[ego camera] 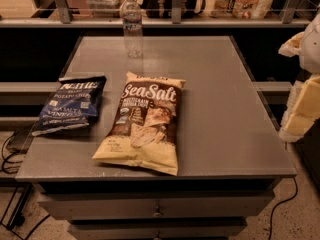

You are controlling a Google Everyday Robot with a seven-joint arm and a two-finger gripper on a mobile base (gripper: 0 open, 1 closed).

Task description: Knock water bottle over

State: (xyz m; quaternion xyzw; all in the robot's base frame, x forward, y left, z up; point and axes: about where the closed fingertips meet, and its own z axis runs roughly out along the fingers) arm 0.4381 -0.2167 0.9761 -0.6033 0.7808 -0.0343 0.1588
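**Gripper off to the right, water bottle upright at the far edge**

The gripper (302, 104) hangs at the right border of the view, beyond the right edge of the grey table (225, 114) and only partly in frame; whether it is open or closed cannot be told, and it holds nothing that can be made out. Nearest to it on the tabletop lies a tan Sea Salt chip bag (142, 126), flat, face up, near the front edge. Left of that bag, apart from it, a dark blue chip bag (72, 104) lies flat by the left edge. The water bottle (132, 26) stands upright at the far edge, left of centre, well apart from both bags and from the gripper.
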